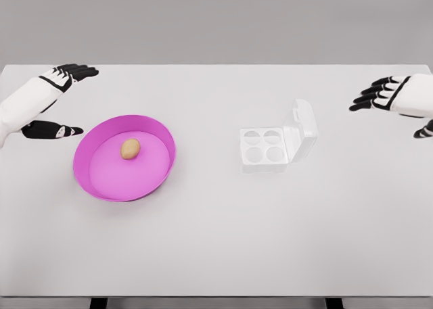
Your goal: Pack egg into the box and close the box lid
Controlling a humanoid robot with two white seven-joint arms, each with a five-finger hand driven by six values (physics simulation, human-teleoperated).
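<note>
A tan egg lies inside a magenta bowl on the left half of the white table. Right of centre sits a white egg box with several empty cups; its lid stands raised on the right side. My left hand hovers open at the far left, up and left of the bowl, holding nothing. At the far right edge my right hand is open too, well to the right of the box, with nothing in it.
The white table spans the whole view, its front edge near the bottom of the picture. A plain grey wall stands behind it.
</note>
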